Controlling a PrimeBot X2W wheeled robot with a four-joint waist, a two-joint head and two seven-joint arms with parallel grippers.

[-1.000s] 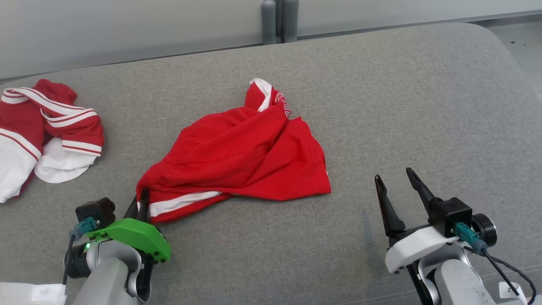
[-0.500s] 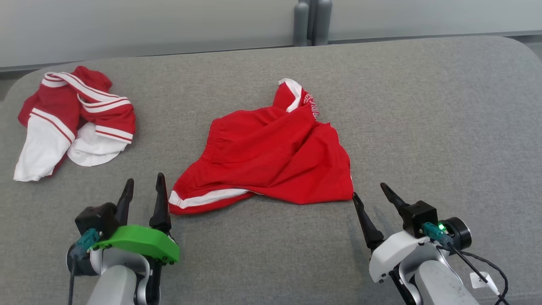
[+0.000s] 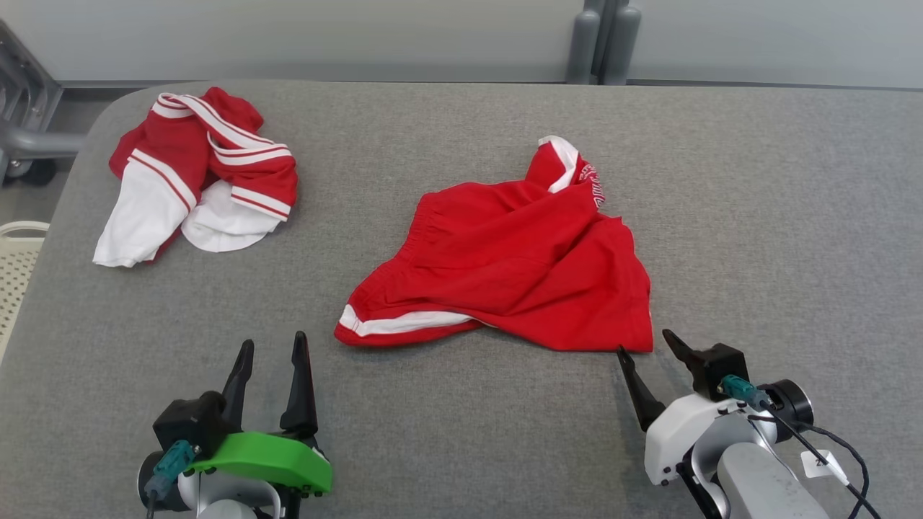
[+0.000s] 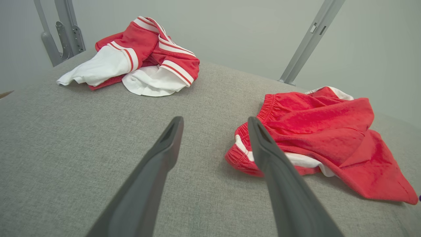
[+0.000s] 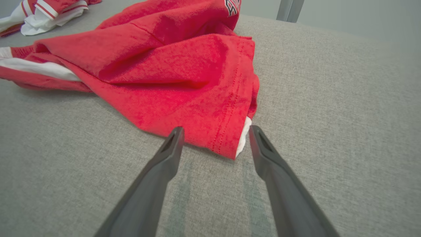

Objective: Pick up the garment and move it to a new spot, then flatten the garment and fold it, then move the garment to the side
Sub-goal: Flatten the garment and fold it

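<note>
Mid grey desk: finds the red garment crumpled, just let go. Leaves the left claw wide and empty near the striped hem, the right claw equally wide at the near corner. Likely ends the relocation; calls for flattening next.

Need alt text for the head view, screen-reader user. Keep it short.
A crumpled red garment with a white stripe lies in the middle of a grey padded table, with both grippers open near its front edge: the left gripper apart from the cloth, the right gripper at its near right corner. A second red-and-white garment is bunched at the far left.
</note>
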